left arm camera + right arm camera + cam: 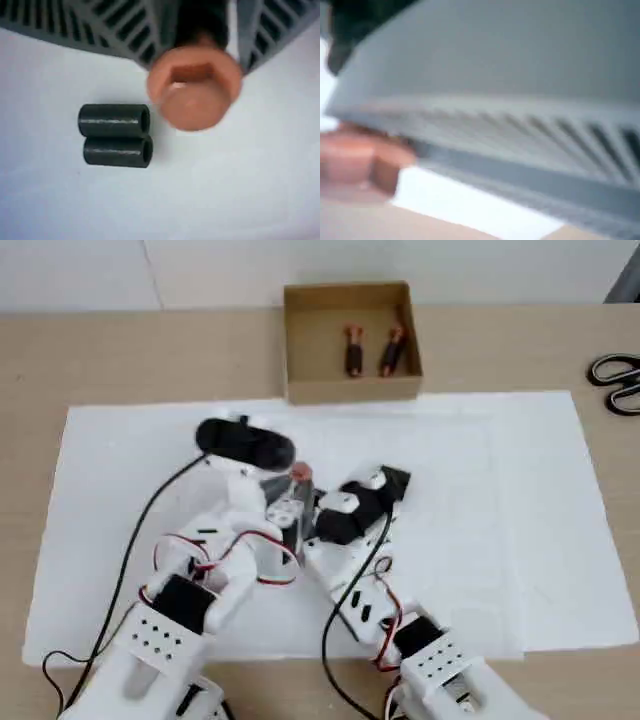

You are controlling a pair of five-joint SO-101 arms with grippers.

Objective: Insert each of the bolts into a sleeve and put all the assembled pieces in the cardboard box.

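Observation:
My left gripper (pixel 200 45) is shut on an orange bolt (pixel 194 90), whose raised hex head faces the camera. Something black sits on the bolt behind the head; whether it is a sleeve I cannot tell. Two black sleeves (pixel 115 120) (pixel 118 151) lie side by side on the white paper beside it. In the high view the bolt (pixel 300 473) and left gripper (pixel 292 495) are at the paper's middle, with my right gripper (pixel 345 512) close against them from the right. The right wrist view has the bolt (pixel 355 160) beside a grey ribbed finger (pixel 520 150). The cardboard box (pixel 300 350) holds two assembled pieces (pixel 353 350) (pixel 392 348).
A white paper sheet (pixel 500 500) covers the middle of the wooden table. Scissors (pixel 615 380) lie at the far right edge. Both arms' cables trail toward the near edge. Open paper lies to the right of the arms.

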